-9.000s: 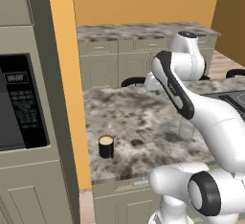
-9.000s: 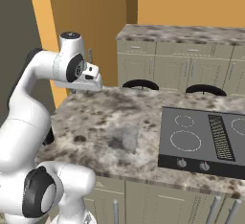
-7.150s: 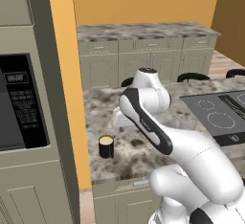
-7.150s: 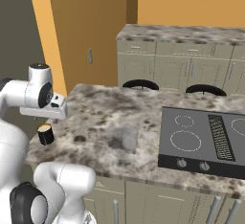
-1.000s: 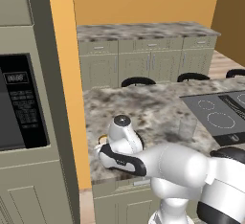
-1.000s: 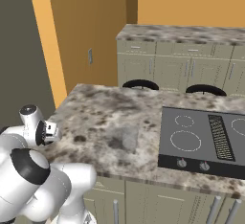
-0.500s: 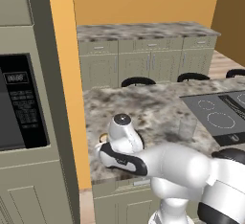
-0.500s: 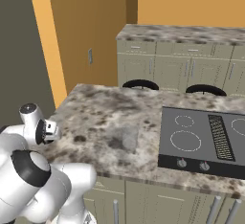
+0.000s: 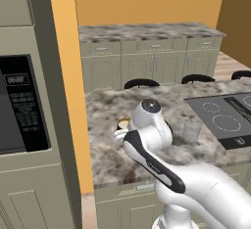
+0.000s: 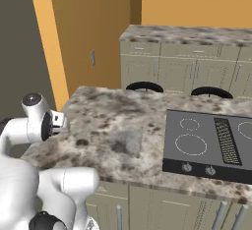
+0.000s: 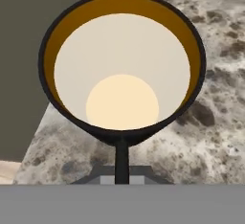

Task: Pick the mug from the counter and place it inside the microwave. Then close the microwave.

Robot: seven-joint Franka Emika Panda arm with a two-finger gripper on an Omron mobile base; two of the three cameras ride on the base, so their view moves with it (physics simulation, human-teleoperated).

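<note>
From the hand view I look straight down into the mug (image 11: 122,70): black rim, orange inner wall, pale interior with a lighter round bottom. The mug's dark handle rises against the near side of the rim. The end effector's grey fingertips show on both sides of the handle, but I cannot tell whether the end effector is clamped on the mug or merely placed around its handle.

In the left base view the mug (image 9: 123,124) shows as a small tan-topped sliver just left of the white wrist, over the left part of the tabletop (image 9: 105,149), near the edge that faces the orange wall. Whether it rests on the stone or is lifted clear I cannot judge. The end effector itself is hidden behind the wrist there.

The microwave (image 9: 17,110) sits in the beige cabinetry to the left, button panel facing me, well apart from the mug.

A clear glass (image 9: 191,130) stands on the tabletop right of the arm, near the cooktop (image 9: 226,118). In the right base view the glass (image 10: 133,142) stands left of the cooktop (image 10: 211,145).
</note>
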